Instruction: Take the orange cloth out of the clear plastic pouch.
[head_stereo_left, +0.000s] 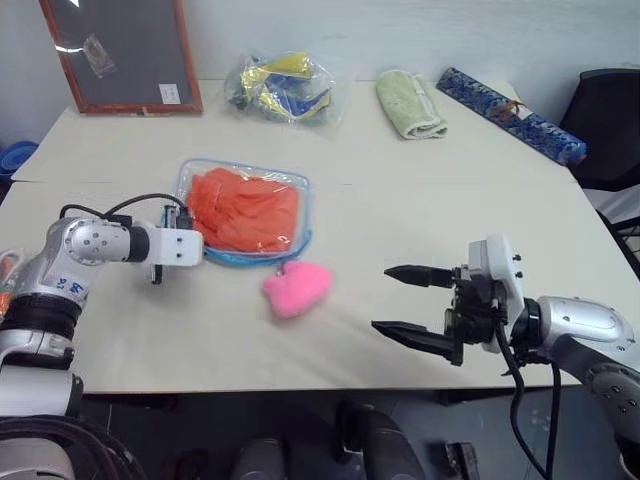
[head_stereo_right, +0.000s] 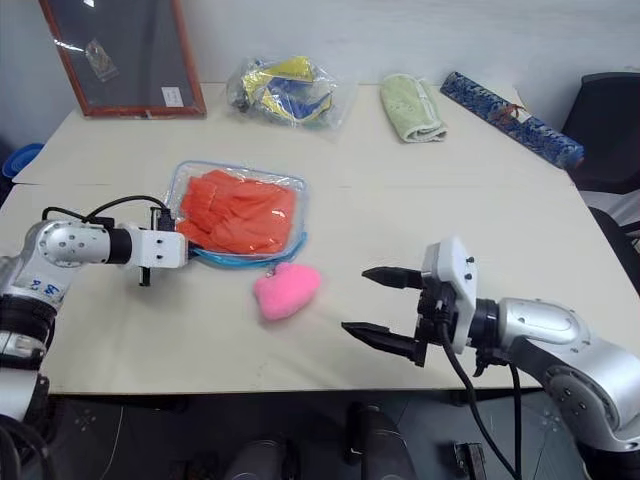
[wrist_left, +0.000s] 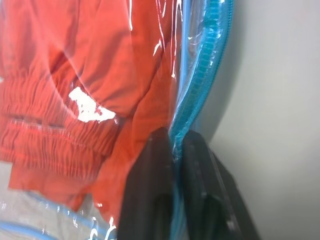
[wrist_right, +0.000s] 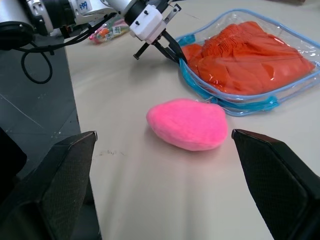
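The clear plastic pouch (head_stereo_left: 243, 258) with blue zipper edging lies flat on the table, left of centre. The orange cloth (head_stereo_left: 245, 210) is folded inside it. My left gripper (wrist_left: 172, 137) is at the pouch's near left corner, and its two black fingers are shut on the blue-edged plastic there. This grip also shows from across the table, with the left gripper (wrist_right: 178, 53) at the pouch corner. The pink plush charm (head_stereo_left: 297, 288) rests on the table just in front of the pouch. My right gripper (head_stereo_left: 382, 299) hovers open to the right of the charm, pointing toward it, with nothing between its fingers.
At the back of the table are a framed dark board (head_stereo_left: 125, 50), a clear bag of yellow and blue items (head_stereo_left: 280, 88), a pale green towel (head_stereo_left: 410, 103) and a long blue patterned box (head_stereo_left: 510, 115). A black chair (head_stereo_left: 610, 110) stands at the right.
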